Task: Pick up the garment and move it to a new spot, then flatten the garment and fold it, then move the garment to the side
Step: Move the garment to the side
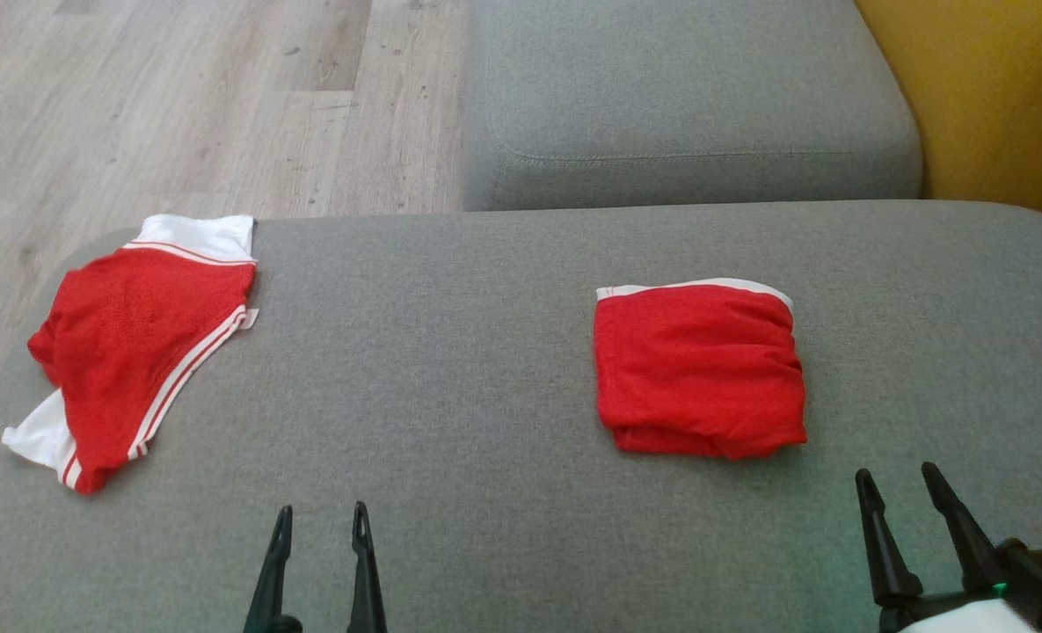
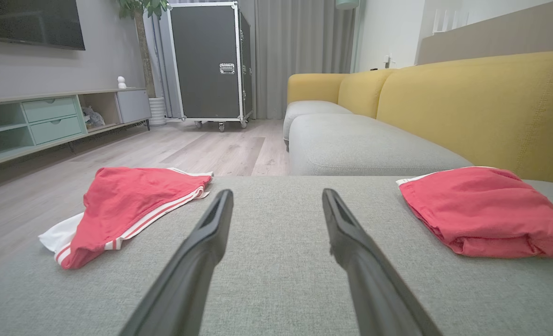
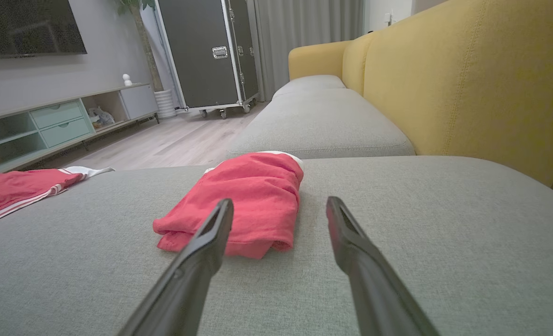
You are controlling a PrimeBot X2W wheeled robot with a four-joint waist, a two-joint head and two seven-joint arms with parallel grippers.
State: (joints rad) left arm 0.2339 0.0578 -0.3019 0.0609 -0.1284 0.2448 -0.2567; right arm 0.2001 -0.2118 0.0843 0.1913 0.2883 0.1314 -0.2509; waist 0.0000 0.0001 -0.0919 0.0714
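At the far left the striped shorts (image 1: 134,343) are lying spread on the grey cushion (image 1: 450,352). Their white parts are reaching its left rim, with wooden floor (image 1: 178,105) showing beyond. The left gripper (image 1: 323,510) is hovering by the front edge, its fingers standing apart and holding nothing, and a broad bare stretch of cushion is lying ahead of it. Further right the folded garment (image 1: 701,369) is resting as a compact red square with a white band along its far side, well clear of every edge. The right gripper (image 1: 896,472) is hanging near the garment's front right corner without touching it, also spread wide and empty. The head view is looking down on both pieces. The wrist views are adding the room behind: a television (image 2: 29,21), a low cabinet (image 2: 47,121), a black wheeled case (image 2: 206,65) whose metal fitting is too small to read, and the yellow backrest (image 2: 481,107).
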